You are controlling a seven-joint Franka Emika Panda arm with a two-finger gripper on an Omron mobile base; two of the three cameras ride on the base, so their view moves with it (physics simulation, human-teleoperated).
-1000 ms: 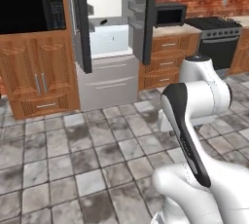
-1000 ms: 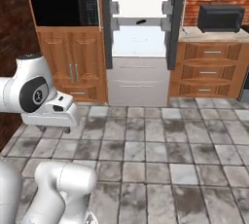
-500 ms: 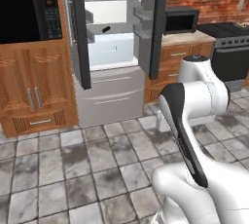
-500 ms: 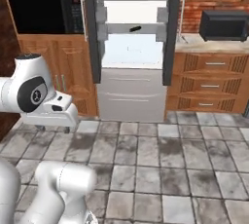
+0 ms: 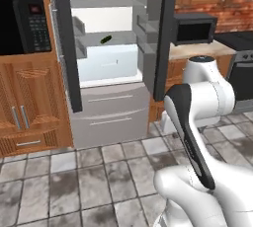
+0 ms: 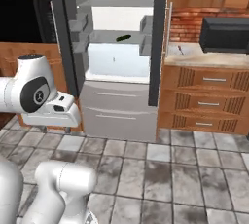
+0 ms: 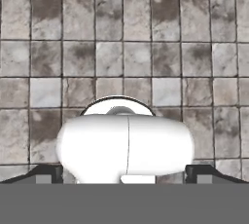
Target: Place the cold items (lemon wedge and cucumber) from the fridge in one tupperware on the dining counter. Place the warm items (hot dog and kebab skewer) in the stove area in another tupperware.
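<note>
The cucumber [image 5: 105, 39] lies on a shelf inside the open fridge [image 5: 113, 68] — well apart from the gripper [image 7: 124, 172], which points at the floor, jaws spread wide and empty. Approach step, I judge — next, reach to that shelf.

Fridge [image 5: 113, 73] top cut off by the upper edge in both base views. Cucumber [image 5: 105, 39] on a shelf, too small for detail. Small reddish item [image 6: 181, 49] on the countertop beside the fridge, unidentifiable.
</note>
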